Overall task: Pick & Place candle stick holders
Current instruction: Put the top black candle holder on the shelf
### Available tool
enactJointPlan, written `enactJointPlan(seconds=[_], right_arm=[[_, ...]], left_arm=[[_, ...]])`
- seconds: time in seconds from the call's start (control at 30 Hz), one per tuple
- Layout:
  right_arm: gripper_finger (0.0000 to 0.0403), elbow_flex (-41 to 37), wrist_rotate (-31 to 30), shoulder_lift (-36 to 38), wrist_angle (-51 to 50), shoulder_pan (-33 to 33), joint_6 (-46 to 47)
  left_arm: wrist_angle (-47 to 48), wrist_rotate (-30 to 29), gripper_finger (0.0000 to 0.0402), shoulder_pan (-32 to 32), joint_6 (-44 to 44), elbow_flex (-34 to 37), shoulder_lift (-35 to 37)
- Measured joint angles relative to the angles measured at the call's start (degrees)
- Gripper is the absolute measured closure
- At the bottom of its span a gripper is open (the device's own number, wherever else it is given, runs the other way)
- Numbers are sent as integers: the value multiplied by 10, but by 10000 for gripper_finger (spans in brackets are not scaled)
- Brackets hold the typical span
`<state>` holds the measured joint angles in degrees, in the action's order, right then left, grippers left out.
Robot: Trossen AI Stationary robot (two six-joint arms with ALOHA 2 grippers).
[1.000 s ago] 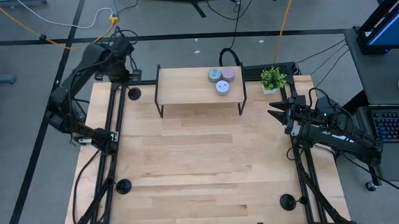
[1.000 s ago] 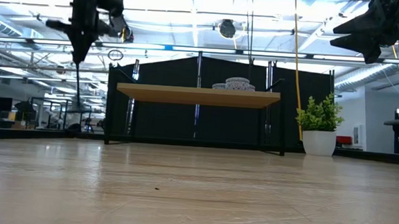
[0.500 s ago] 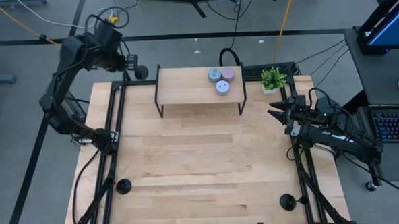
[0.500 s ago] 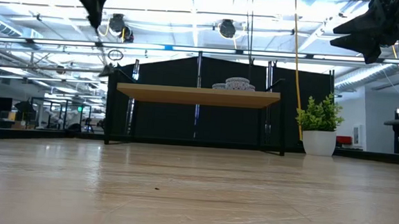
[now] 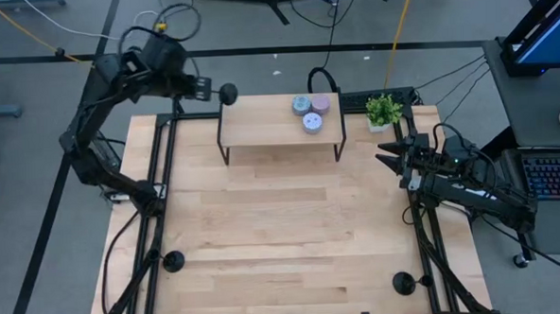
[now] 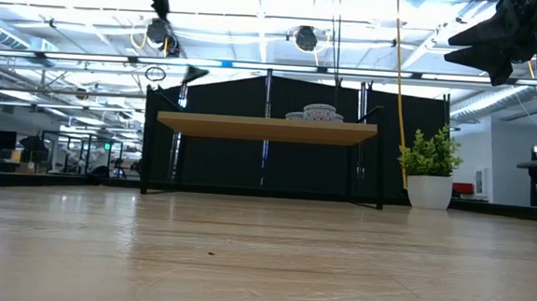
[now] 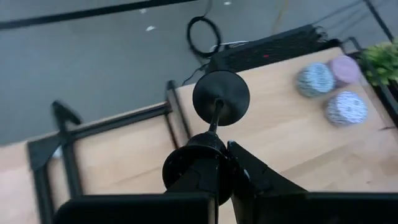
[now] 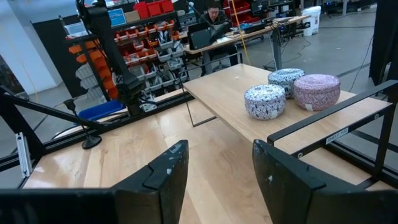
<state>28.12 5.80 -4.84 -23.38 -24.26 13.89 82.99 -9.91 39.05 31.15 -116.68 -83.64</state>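
Note:
My left gripper is high above the shelf's far left corner, shut on one black candle stick holder. That holder's round disc base points away from the fingers; in the low view the base hangs in the air above the shelf's left end. Two more holders stand upright on their disc bases, one near the table's left edge and one at the near right. My right gripper waits open and level at the table's right edge, with nothing between its fingers. My left gripper holds the holder by its top end, whose wide flared cup shows at the fingertips, with the thin stem and disc base beyond it. The stem runs on in line with the fingers, which slant down toward the shelf. The holder is lifted clear and tilted, base foremost.
A low wooden shelf on black legs stands at the table's far side and carries three round pucks near its right end. A small potted plant sits right of the shelf. Bare wood fills the table's middle.
My left gripper has risen from the table left of the shelf and swung toward the shelf's far left corner, tipping from pointing down to slanting. The holder has come up with it, lifted clear and turned from upright to tilted, base leading. My right arm has kept still.

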Motion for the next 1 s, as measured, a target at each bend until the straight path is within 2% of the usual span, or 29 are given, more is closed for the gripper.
enactJointPlan(seconds=[0.13,0.43,0.8,1.0], right_arm=[[232,0,0,0,0,0,0],[232,0,0,0,0,0,0],[232,0,0,0,0,0,0],[232,0,0,0,0,0,0]], left_arm=[[-28,0,387,-21,-19,0,-36],[-27,10,387,-23,-56,-4,-120],[53,7,387,1,-111,-149,-177],[70,11,387,4,-136,-160,-203]])
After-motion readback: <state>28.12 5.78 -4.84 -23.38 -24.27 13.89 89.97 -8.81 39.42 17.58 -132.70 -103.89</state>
